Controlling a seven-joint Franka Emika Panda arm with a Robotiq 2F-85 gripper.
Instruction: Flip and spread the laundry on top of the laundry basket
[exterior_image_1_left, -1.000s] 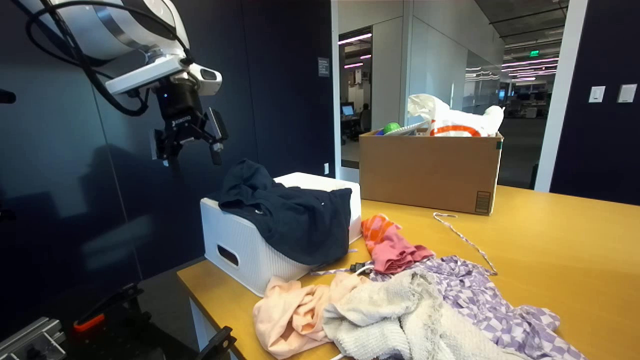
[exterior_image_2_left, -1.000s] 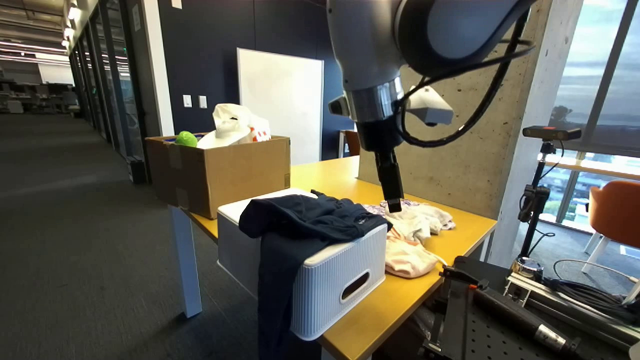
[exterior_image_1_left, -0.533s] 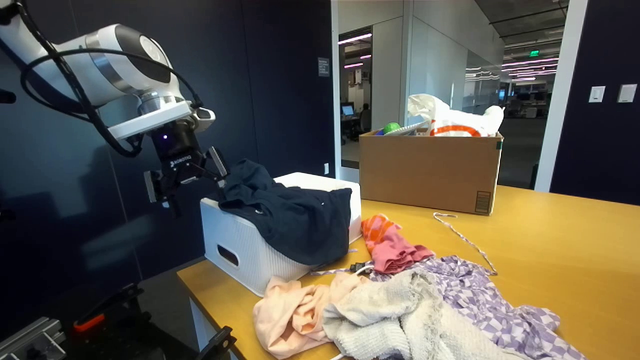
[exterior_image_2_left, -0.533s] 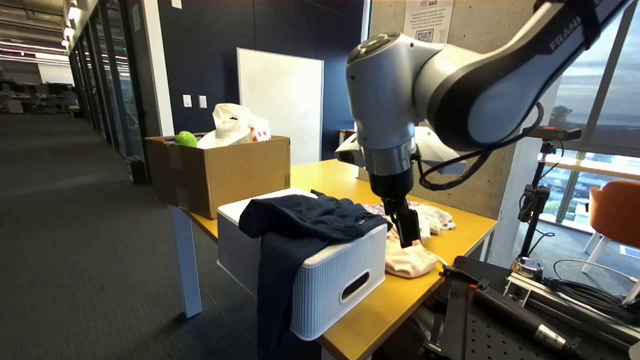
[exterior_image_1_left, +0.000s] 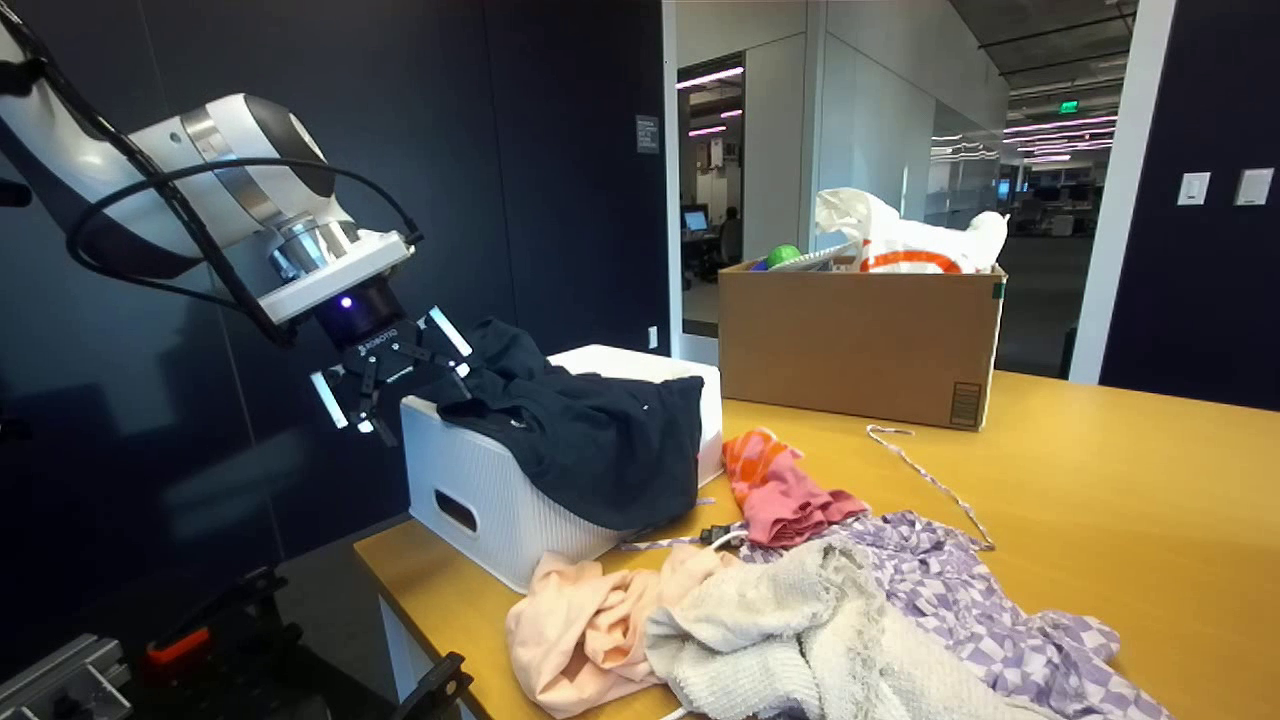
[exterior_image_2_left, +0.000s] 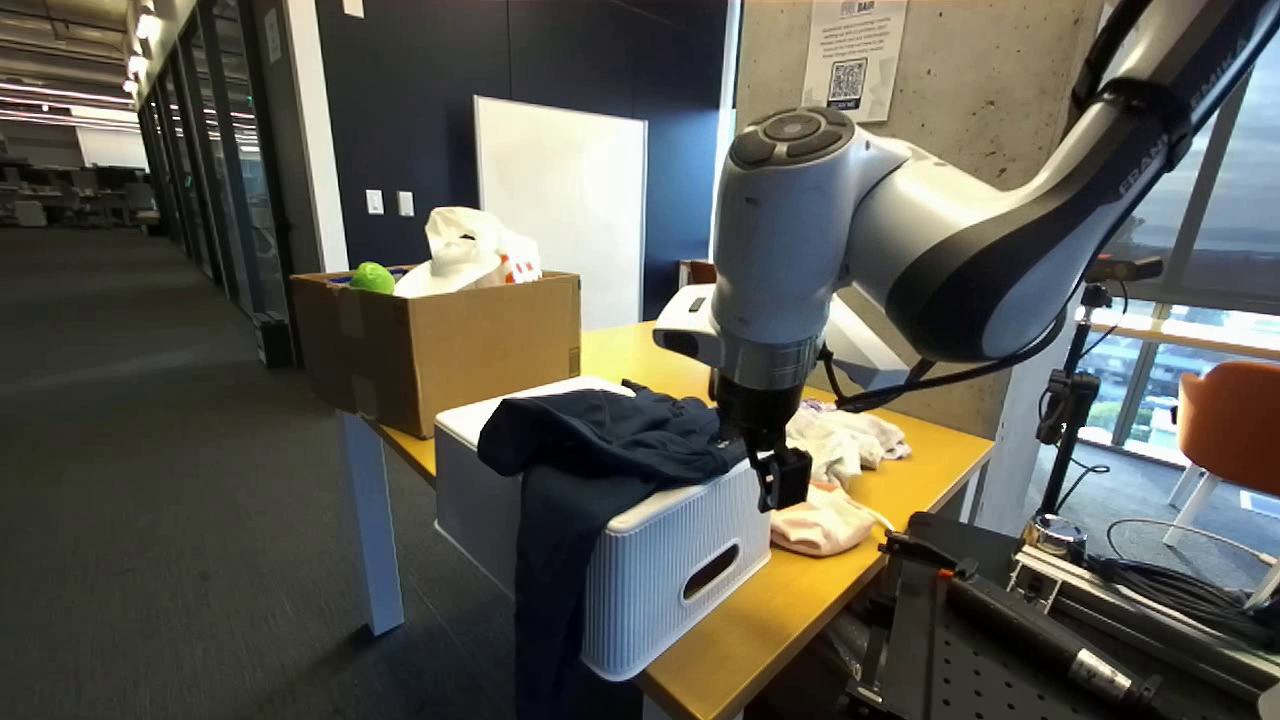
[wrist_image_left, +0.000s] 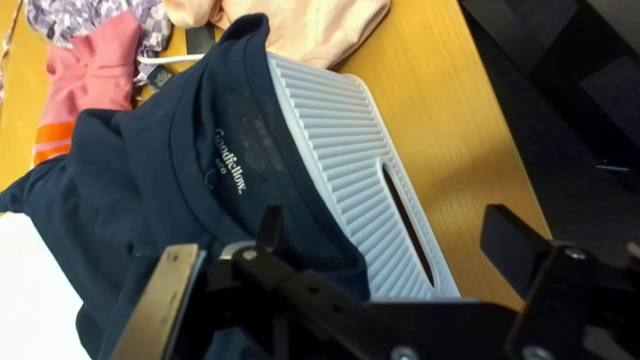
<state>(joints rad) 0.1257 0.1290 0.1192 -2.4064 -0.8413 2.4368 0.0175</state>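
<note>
Two things to steer around first: the yellow table (exterior_image_1_left: 1100, 500), filling the lower right of an exterior view, and the brown cardboard box (exterior_image_1_left: 860, 350), right of centre on top of it. Flip short of the box. Next in size, the white bin (exterior_image_2_left: 640, 590), at lower centre of an exterior view, close to the table's edge. Avoid shoving it; perched there, likely to slide under a hard pull.

Then the navy garment (exterior_image_2_left: 620, 440) to flip: heaped over the top of the bin around mid-frame, with one length hanging down the side at lower centre. Expect limp handling. Lift high, carry across, then lower gradually to lay it out rather than drop it in a bunch. Allow for drag from the hanging length.

Smaller, the gripper (wrist_image_left: 385, 220), at the bottom of the wrist view: fingers (wrist_image_left: 515, 250) spread wide, over cloth to the left and table to the right, with nothing pinched between. Cannot tell whether touching the cloth. Judging by the pose, probably the start of a grasp on the near edge (wrist_image_left: 300, 200). Centre a fold between the fingers before squeezing; catch fabric alone, never the bin's rim.

Smaller again, the handle slot (exterior_image_2_left: 711, 572): avoid hooking a fingertip there. Last, the printed maker's name (wrist_image_left: 230, 160), left of centre in the wrist view: likely a guide to the neckline.
</note>
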